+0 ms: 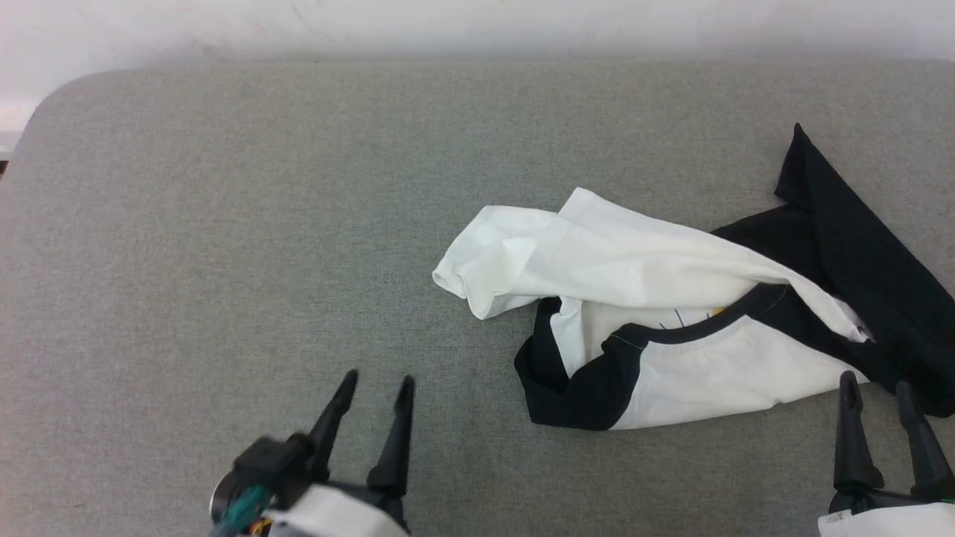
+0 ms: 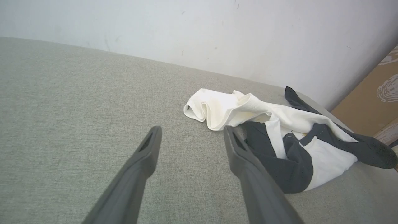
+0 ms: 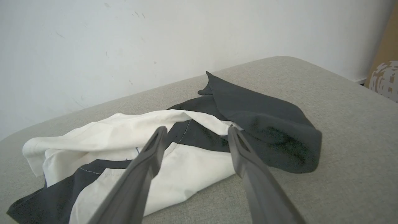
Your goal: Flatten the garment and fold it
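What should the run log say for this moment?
garment: crumpled, unfolded, on grey surface | left gripper: open, empty | right gripper: open, empty, at garment's near edge

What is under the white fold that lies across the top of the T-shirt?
Under the white fold of the garment the black collar shows, with a sliver of print. The rest of the print and the layers beneath are covered.

No writing could be read anywhere. A small label point(image 1: 837, 516) on the right forearm point(image 1: 903, 523) bore print too tiny to make out.
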Tool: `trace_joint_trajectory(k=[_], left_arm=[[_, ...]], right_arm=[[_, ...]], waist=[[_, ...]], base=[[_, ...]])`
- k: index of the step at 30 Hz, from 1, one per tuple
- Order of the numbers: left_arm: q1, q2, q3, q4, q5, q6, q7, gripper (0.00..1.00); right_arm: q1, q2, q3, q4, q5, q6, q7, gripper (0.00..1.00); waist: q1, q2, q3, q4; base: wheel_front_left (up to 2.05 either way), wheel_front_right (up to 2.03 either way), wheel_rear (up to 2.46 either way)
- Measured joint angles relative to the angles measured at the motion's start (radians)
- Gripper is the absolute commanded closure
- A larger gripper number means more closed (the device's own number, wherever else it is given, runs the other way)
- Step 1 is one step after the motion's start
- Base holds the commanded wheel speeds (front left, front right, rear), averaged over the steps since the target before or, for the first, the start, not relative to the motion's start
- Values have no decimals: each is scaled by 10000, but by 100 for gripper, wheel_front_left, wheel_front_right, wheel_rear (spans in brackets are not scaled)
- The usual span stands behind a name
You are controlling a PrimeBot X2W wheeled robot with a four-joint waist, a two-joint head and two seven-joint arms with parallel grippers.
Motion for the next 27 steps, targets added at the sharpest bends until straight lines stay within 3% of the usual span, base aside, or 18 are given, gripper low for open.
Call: trace_joint_trajectory(k=[3,6,14,20,27], left_arm=[[-570,138,-343,-326,184,-12,1168,0],[-1692,383,-911,-721,408,-180,2986,0],[-3810,-36,-2337,-510,-36,-424,7033,0],[-4413,-290,-2915,940,-77,-155,7996,0],[-4956,-424,-3166,2592,-708,105,7904,0]], right_arm=[[-44,-2,-17,6,-125,0,-31,0],[-71,-4,-105,25,-236,0,-35,0],[-282,-2,42,295,-364,0,-38,0],[-449,0,211,447,-407,0,-38,0],[-591,-2,238,539,-548,0,-38,0]], waist=[[0,0,77,1],[0,0,121,110],[1,0,322,404],[1,0,589,466],[1,0,799,244]], base=[[0,0,0],[0,0,0],[0,0,0],[0,0,0],[0,0,0]])
